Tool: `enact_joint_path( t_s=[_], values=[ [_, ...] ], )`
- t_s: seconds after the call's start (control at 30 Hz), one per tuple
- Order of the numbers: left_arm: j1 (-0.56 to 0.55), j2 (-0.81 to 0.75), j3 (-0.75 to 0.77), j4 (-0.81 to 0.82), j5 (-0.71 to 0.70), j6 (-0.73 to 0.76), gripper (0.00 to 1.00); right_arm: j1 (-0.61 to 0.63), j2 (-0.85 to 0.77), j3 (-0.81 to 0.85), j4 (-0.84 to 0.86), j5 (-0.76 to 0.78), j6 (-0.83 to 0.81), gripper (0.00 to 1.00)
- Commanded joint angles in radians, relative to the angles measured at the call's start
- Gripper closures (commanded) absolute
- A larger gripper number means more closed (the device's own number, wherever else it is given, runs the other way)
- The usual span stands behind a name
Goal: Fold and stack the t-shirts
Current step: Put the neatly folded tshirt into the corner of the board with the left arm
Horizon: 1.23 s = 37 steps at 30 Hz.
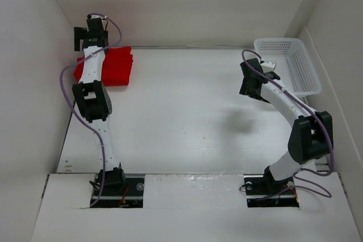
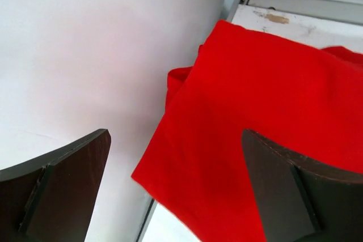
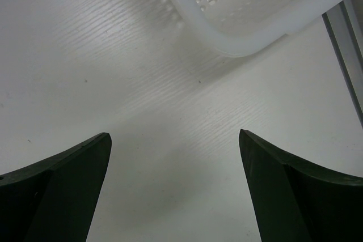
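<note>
The t-shirts are a bright red folded pile at the table's back left corner, against the left wall. In the left wrist view the red cloth fills the right half, with one corner reaching past the table's edge. My left gripper hangs over the pile's far left side. Its jaws stand wide open, apart from the cloth below, and hold nothing. My right gripper hovers at the right side of the table, open over bare tabletop and empty.
A white plastic mesh basket stands at the back right, just beyond the right gripper; its rounded corner shows in the right wrist view. White walls close in the table on the left, back and right.
</note>
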Motion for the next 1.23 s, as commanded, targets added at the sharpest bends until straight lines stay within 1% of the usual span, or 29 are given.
enact_joint_path(
  t_s=[0.0,0.07,0.2,0.27,0.3,0.33,0.37,0.43,0.47,0.5,0.53,0.57,0.6,0.63,0.67,0.7,0.73,0.77,0.8,0.83,0.87,0.93,0.97,1.0,1.03,1.07,1.13,1.2],
  values=[
    [0.007,-0.020,0.088,0.038,-0.062,-0.048,0.00,0.007,-0.038,0.038,-0.035,0.036,0.012,0.00],
    [0.007,-0.061,0.088,0.018,-0.022,-0.061,0.00,0.007,-0.060,0.015,-0.035,0.012,0.012,0.00],
    [-0.015,-0.173,0.028,-0.025,0.047,-0.157,0.00,0.007,-0.165,-0.041,0.020,-0.065,0.012,0.00],
    [-0.057,-0.257,-0.039,-0.073,0.096,-0.238,0.00,-0.003,-0.234,-0.084,0.060,-0.126,0.012,0.00],
    [-0.074,-0.286,-0.067,-0.085,0.113,-0.273,0.00,-0.003,-0.235,-0.100,0.071,-0.144,0.012,0.00],
    [-0.093,-0.317,-0.131,-0.085,0.140,-0.304,0.00,-0.003,-0.280,-0.113,0.080,-0.163,0.012,0.00],
    [-0.113,-0.383,-0.165,-0.098,0.212,-0.367,0.00,-0.003,-0.305,-0.127,0.080,-0.199,0.012,0.00],
    [-0.177,-0.455,-0.251,-0.098,0.289,-0.435,0.00,-0.003,-0.375,-0.166,0.093,-0.230,0.012,0.00],
    [-0.202,-0.492,-0.352,-0.070,0.327,-0.473,0.00,-0.003,-0.401,-0.179,0.093,-0.246,0.012,0.00],
    [-0.260,-0.576,-0.415,-0.052,0.328,-0.513,0.00,-0.003,-0.428,-0.193,0.093,-0.255,0.003,0.00],
    [-0.295,-0.621,-0.549,-0.015,0.294,-0.613,0.00,0.010,-0.484,-0.221,0.093,-0.266,0.002,0.00],
    [-0.330,-0.665,-0.626,-0.015,0.294,-0.649,0.00,0.010,-0.512,-0.235,0.081,-0.266,-0.007,0.00],
    [-0.372,-0.763,-0.712,0.047,0.327,-0.666,0.00,0.020,-0.541,-0.247,0.080,-0.276,-0.007,0.00],
    [-0.468,-0.814,-0.795,0.074,0.315,-0.689,0.00,0.030,-0.572,-0.273,0.065,-0.287,-0.007,0.00],
    [-0.524,-0.860,-0.870,0.095,0.293,-0.746,0.00,0.030,-0.630,-0.287,0.055,-0.287,-0.007,0.00],
    [-0.585,-0.903,-1.009,0.114,0.232,-0.766,0.00,0.030,-0.659,-0.299,0.054,-0.307,-0.007,0.00],
    [-0.642,-0.981,-1.062,0.114,0.181,-0.800,0.00,0.040,-0.688,-0.313,0.054,-0.319,-0.007,0.00],
    [-0.742,-1.013,-1.099,0.099,0.142,-0.835,0.00,0.040,-0.716,-0.339,0.042,-0.319,-0.007,0.00],
    [-0.783,-1.043,-1.156,0.087,0.119,-0.875,0.00,0.049,-0.763,-0.348,0.042,-0.332,-0.016,0.00],
    [-0.820,-1.096,-1.175,0.035,0.066,-0.907,0.00,0.050,-0.785,-0.348,0.033,-0.341,-0.016,0.00],
    [-0.873,-1.122,-1.188,0.004,0.042,-0.944,0.00,0.062,-0.806,-0.362,0.033,-0.350,-0.016,0.00],
    [-0.918,-1.181,-1.234,-0.039,-0.014,-1.030,0.00,0.080,-0.859,-0.362,0.033,-0.362,-0.016,0.00],
    [-0.937,-1.242,-1.254,-0.048,-0.024,-1.050,0.00,0.094,-0.873,-0.362,0.033,-0.362,-0.016,0.00],
    [-0.950,-1.271,-1.274,-0.049,-0.024,-1.065,0.00,0.094,-0.885,-0.351,0.022,-0.362,-0.016,0.00],
    [-0.951,-1.299,-1.309,-0.049,-0.024,-1.079,0.00,0.103,-0.905,-0.351,0.022,-0.362,-0.016,0.00],
    [-0.951,-1.351,-1.325,-0.049,-0.013,-1.091,0.00,0.103,-0.914,-0.351,0.022,-0.387,-0.016,0.00],
    [-0.951,-1.396,-1.346,-0.049,-0.013,-1.113,0.00,0.112,-0.914,-0.361,0.034,-0.411,-0.028,0.00],
    [-0.951,-1.445,-1.356,-0.049,-0.013,-1.113,0.00,0.122,-0.914,-0.361,0.016,-0.381,-0.028,0.00]
  ],
)
